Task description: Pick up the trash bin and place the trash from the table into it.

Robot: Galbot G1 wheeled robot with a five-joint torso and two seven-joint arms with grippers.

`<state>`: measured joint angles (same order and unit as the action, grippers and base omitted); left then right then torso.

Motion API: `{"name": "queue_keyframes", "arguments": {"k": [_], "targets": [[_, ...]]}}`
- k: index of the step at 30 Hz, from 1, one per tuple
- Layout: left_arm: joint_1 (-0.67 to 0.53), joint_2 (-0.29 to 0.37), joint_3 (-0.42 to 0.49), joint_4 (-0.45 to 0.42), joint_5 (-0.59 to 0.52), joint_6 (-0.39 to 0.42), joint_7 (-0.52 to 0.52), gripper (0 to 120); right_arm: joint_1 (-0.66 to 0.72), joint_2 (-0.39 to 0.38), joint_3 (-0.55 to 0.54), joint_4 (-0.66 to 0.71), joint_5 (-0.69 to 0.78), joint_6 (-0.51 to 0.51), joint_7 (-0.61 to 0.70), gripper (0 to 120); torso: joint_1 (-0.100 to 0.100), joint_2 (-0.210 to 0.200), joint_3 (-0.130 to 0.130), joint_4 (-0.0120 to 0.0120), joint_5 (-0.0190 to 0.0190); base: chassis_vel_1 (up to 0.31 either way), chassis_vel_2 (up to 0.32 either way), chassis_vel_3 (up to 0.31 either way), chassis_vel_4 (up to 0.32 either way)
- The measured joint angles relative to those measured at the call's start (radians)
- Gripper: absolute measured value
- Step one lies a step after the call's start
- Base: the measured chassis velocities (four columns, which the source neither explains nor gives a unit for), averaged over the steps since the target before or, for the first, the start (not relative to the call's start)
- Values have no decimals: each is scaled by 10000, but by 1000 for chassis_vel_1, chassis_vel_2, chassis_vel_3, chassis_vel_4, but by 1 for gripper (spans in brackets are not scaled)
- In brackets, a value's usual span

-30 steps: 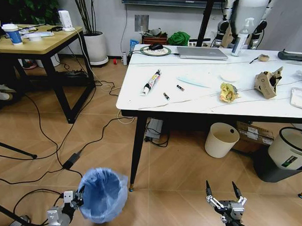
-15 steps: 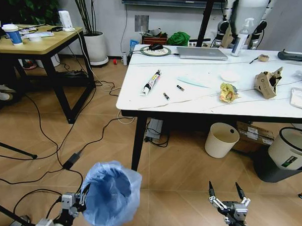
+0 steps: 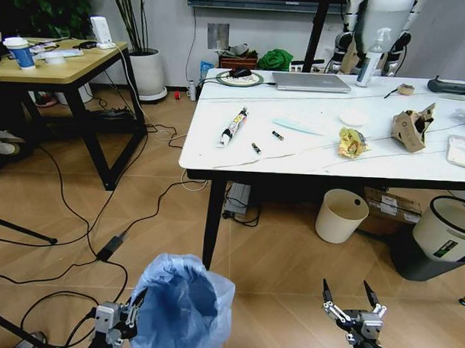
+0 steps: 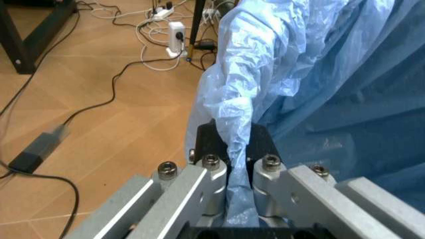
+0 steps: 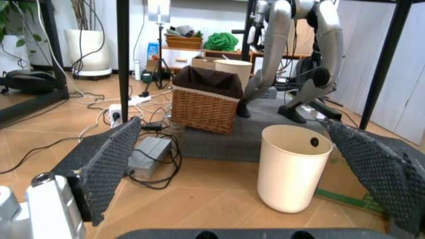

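Low in my head view, in front of the counter's near-left leg, the trash bin (image 3: 183,306) hangs off the floor, tipped so that its mouth faces the camera, its light-blue bag liner puffed out around the rim. My left tool (image 3: 128,317) sits at the bin's left side; from the left wrist view I see its fingers (image 4: 209,172) pressed together on a fold of the liner (image 4: 242,119) at the bin's edge. My right tool (image 3: 352,300) waits low on the right above the wooden floor, its two pads spread wide with nothing between them. Through its wrist view I see the plain cream bin (image 5: 292,167) standing on the floor under the counter, a wicker basket (image 5: 207,105) behind it. Up on the white counter (image 3: 218,147) lies the trash: a yellow wrapper (image 3: 353,141), a brown cardboard piece (image 3: 412,127), and a white packet (image 3: 464,151) at the right edge, all well apart from the bin. A silver laptop (image 3: 310,82) rests at the far edge.
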<state>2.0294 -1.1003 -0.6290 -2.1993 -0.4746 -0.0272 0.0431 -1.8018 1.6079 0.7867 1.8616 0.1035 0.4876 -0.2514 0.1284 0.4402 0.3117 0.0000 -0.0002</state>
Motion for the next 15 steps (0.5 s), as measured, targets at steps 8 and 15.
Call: {"name": "queue_keyframes", "arguments": {"k": [8,15], "targets": [[-39,-154,208,-244,434,21,-148,0,7,2,-15,-7,-17,16,4,100,0,0,0,0,3,0,0,0,0],[-116,-160,465,-208,548,-76,-228,0,-21,2,55,-8,-46,16,6,100,0,0,0,0,3,0,0,0,0]]}}
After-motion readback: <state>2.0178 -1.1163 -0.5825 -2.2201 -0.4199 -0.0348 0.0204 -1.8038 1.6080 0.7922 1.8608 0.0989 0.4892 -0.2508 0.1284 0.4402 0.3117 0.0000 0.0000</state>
